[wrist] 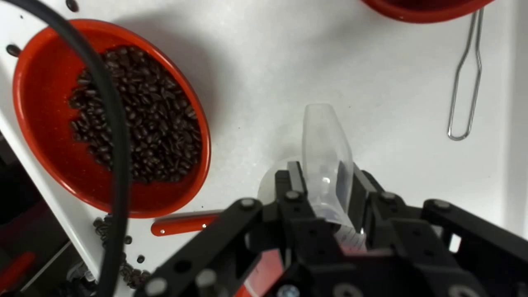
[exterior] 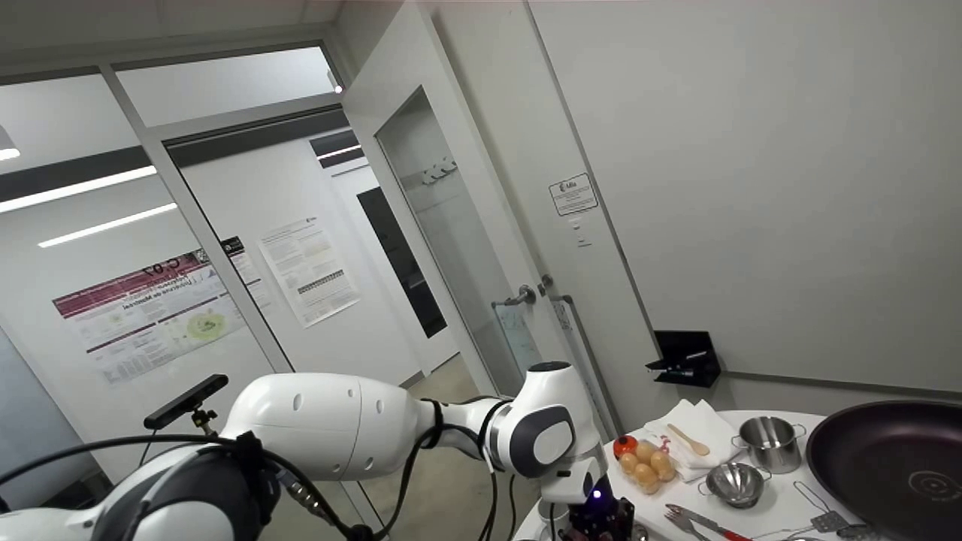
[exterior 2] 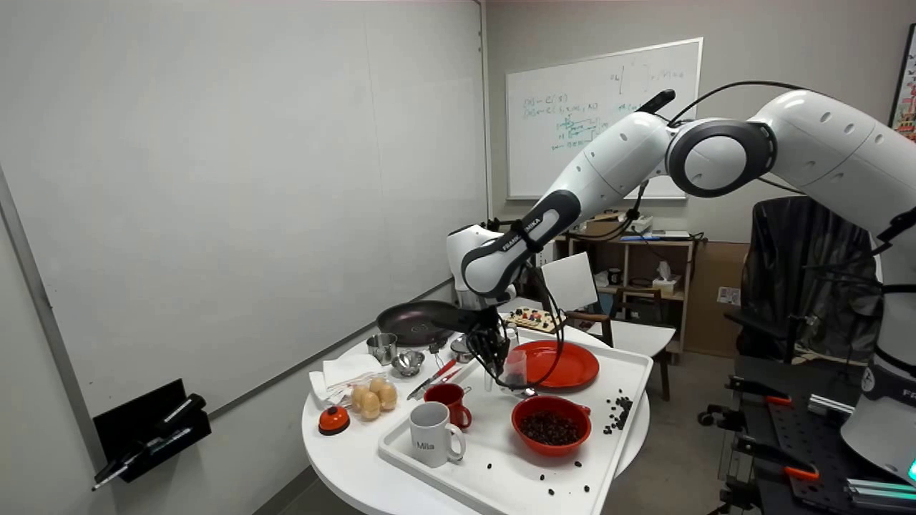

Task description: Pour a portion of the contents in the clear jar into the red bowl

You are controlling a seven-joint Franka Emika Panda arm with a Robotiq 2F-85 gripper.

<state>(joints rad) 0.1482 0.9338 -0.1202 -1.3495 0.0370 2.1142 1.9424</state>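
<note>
In the wrist view my gripper (wrist: 328, 177) has its two black fingers pressed against a clear plastic handle from both sides. That handle belongs to the clear jar (wrist: 350, 239), which has measuring marks and is mostly behind the fingers. An exterior view shows the clear jar (exterior 2: 515, 366) upright above the tray, in front of a red plate; whether it touches the tray I cannot tell, nor how much is in it. The red bowl (wrist: 43, 86), partly filled with dark coffee beans, lies to the left of the gripper in the wrist view. It also shows nearer the camera in an exterior view.
On the white tray (exterior 2: 486, 479) stand a white mug (exterior 2: 429, 433), a red mug (exterior 2: 445, 400) and the red plate (exterior 2: 565, 361). Loose beans (exterior 2: 621, 411) lie by the tray's edge. A red utensil handle (wrist: 181, 225) sits below the bowl. A black cable (wrist: 117, 136) crosses the wrist view.
</note>
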